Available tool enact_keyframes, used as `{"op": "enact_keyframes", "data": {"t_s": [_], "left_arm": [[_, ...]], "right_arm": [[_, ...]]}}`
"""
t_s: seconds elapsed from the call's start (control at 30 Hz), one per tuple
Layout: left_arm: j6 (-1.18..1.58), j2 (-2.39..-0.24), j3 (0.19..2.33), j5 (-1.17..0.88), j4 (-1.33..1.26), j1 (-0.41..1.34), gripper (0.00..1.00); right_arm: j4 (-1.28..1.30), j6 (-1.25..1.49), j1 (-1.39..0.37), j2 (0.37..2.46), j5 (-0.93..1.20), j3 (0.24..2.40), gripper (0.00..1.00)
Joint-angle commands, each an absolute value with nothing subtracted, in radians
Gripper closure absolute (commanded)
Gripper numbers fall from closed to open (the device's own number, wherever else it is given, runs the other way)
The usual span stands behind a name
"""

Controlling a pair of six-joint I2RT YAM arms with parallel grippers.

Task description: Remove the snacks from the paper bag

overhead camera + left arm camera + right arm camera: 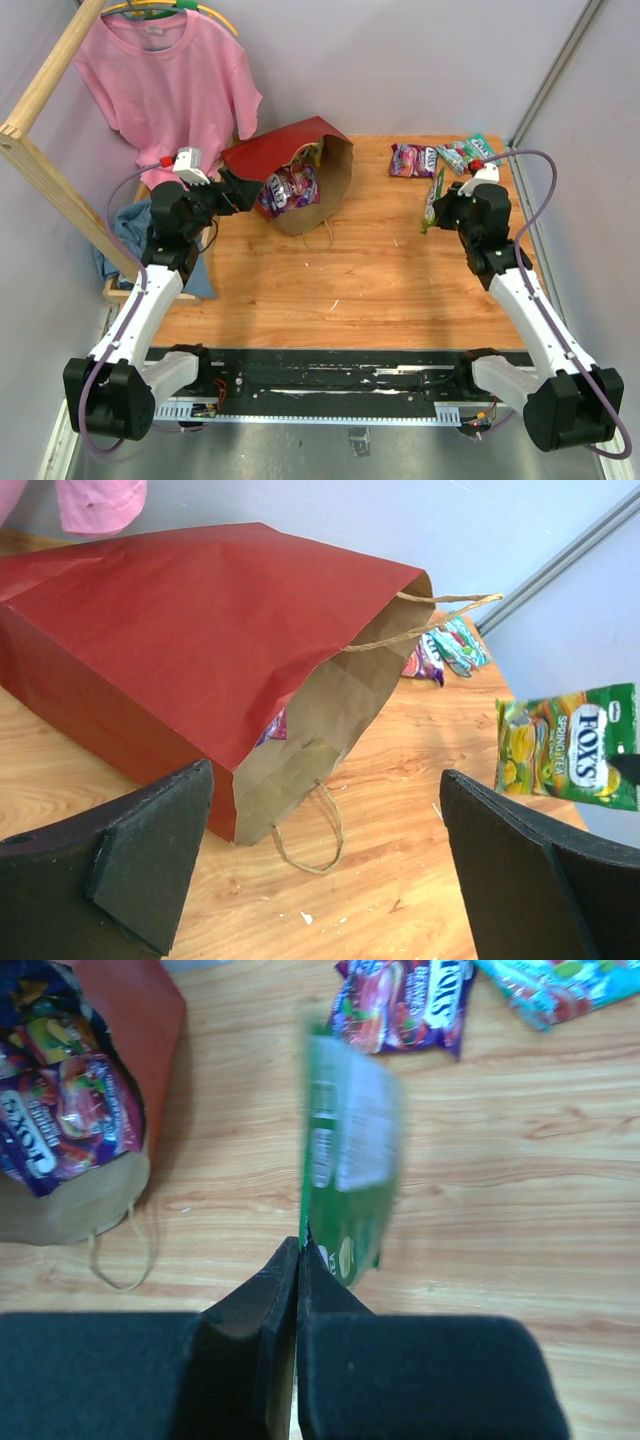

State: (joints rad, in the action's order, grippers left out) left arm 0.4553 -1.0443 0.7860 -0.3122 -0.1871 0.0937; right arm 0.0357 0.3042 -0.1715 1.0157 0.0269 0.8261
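Note:
The dark red paper bag [285, 150] lies on its side at the back of the table, its brown mouth facing front right. A purple Fox's packet [290, 188] shows inside the mouth, and also in the right wrist view [60, 1110]. My left gripper [238, 190] is open and empty, raised beside the bag [200, 630] near its closed end. My right gripper [438, 208] is shut on a green Fox's packet [350, 1160], held upright above the table to the right of the bag; the packet also shows in the left wrist view [570, 745]. A purple packet [412, 160] and a teal-green packet [466, 152] lie at the back right.
A pink T-shirt [165, 80] hangs on a wooden frame [45, 100] at the back left. A blue cloth [125, 235] lies by the table's left edge. The bag's loop handle [315, 845] rests on the wood in front of its mouth. Walls close the back and right.

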Motion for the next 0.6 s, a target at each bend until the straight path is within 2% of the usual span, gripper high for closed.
{"op": "enact_keyframes", "data": {"t_s": [0.0, 0.3, 0.47, 0.53, 0.57], "left_arm": [[0.481, -1.04, 0.793, -0.345, -0.235, 0.086, 0.0], [0.5, -1.046, 0.792, -0.36, -0.244, 0.085, 0.0], [0.497, -1.05, 0.79, -0.357, -0.245, 0.086, 0.0], [0.496, -1.056, 0.79, -0.359, -0.246, 0.086, 0.0], [0.494, -1.057, 0.79, -0.36, -0.247, 0.085, 0.0]], "right_arm": [[-0.001, 0.427, -0.17, 1.038, 0.156, 0.844, 0.99], [-0.032, 0.451, -0.255, 1.058, 0.194, 0.862, 0.99], [0.008, 0.444, -0.246, 1.046, 0.044, 0.813, 0.99], [0.04, 0.479, -0.215, 1.065, -0.037, 0.786, 0.93], [0.048, 0.505, -0.186, 1.076, -0.06, 0.768, 0.84]]}}
